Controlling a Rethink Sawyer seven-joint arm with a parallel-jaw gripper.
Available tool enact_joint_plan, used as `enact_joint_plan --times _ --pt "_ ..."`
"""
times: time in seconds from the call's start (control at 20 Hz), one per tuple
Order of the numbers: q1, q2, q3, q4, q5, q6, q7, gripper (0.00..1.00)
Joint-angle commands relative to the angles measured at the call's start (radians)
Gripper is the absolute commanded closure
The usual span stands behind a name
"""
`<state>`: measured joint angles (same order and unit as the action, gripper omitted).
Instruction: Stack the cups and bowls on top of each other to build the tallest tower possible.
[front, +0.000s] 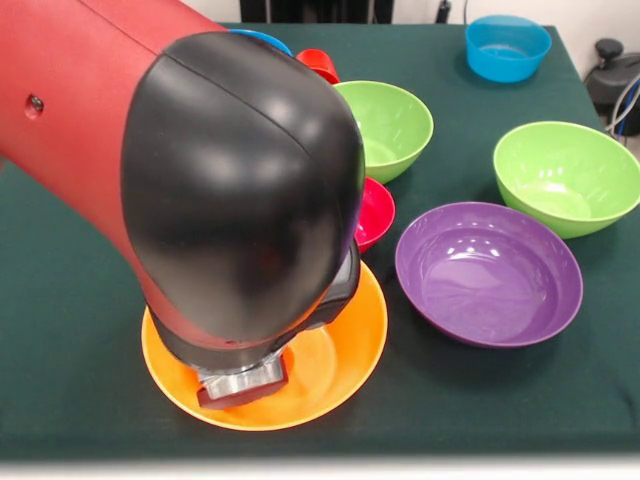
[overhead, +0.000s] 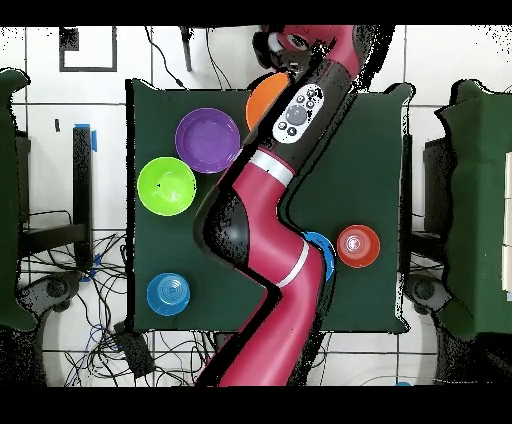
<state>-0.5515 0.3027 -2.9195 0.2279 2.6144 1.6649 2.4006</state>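
Observation:
The arm's black and red wrist fills the left of the front view. The gripper (front: 240, 385) is down inside the big orange bowl (front: 345, 345), and only its silver and dark base shows. That bowl also shows in the overhead view (overhead: 262, 98), half under the arm. The small crimson bowl (front: 376, 212) sits just behind it, partly hidden. The red cup (front: 320, 63) stands at the far side. The orange cup is hidden. Nothing visibly stands stacked.
The purple bowl (front: 490, 272) (overhead: 208, 140) is beside the orange bowl. Two lime green bowls (front: 395, 125) (front: 570, 175) and a blue bowl (front: 507, 47) (overhead: 168, 293) lie beyond. A second blue bowl (overhead: 322, 245) and a small red-orange vessel (overhead: 358, 246) sit near the robot's base.

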Motion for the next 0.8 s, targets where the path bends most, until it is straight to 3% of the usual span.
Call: enact_joint_plan --times 0.05,0.3,0.55,0.8 --pt "0.01 0.017 -0.124 -0.078 -0.048 0.174 -0.22 0.0" --pt "0.009 0.02 -0.131 -0.075 -0.052 0.221 -0.227 0.0" --pt "0.006 0.028 -0.131 -0.077 -0.039 0.189 -0.207 0.0" --pt "0.007 0.034 -0.078 -0.095 -0.019 0.038 -0.174 0.0"
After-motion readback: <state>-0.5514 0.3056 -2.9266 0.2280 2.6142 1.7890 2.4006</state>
